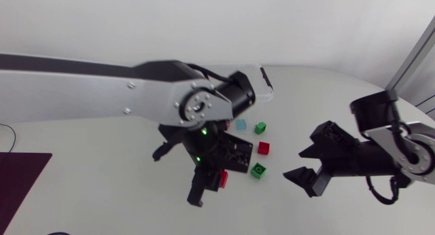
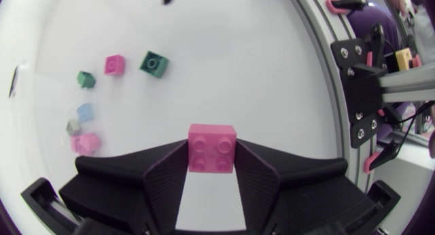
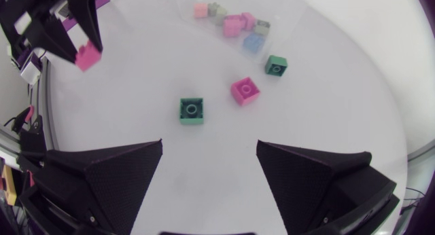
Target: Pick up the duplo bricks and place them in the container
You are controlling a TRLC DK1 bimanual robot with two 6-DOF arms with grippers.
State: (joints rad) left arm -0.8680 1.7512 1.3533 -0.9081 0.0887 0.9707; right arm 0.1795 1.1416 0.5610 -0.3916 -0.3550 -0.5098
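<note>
One pink brick (image 2: pixel 212 147) is pinched between the left gripper's (image 2: pixel 212 155) fingers, above the table. The right gripper (image 3: pixel 209 145) hangs spread wide; a green brick (image 3: pixel 192 110) and a second pink brick (image 3: pixel 245 90) lie loose near the clear container (image 1: pixel 269 85).

Bricks (image 3: pixel 192 111) lie ahead of right pincer (image 3: pixel 209 142), container (image 1: pixel 269 91) beyond them.

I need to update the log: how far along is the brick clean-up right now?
Done: several bricks seem to lie in the clear container. In hand: the left claw is shut on a pink brick. Left: a green brick, a smaller green brick and a loose pink brick lie on the table; the right claw is open and empty.
</note>
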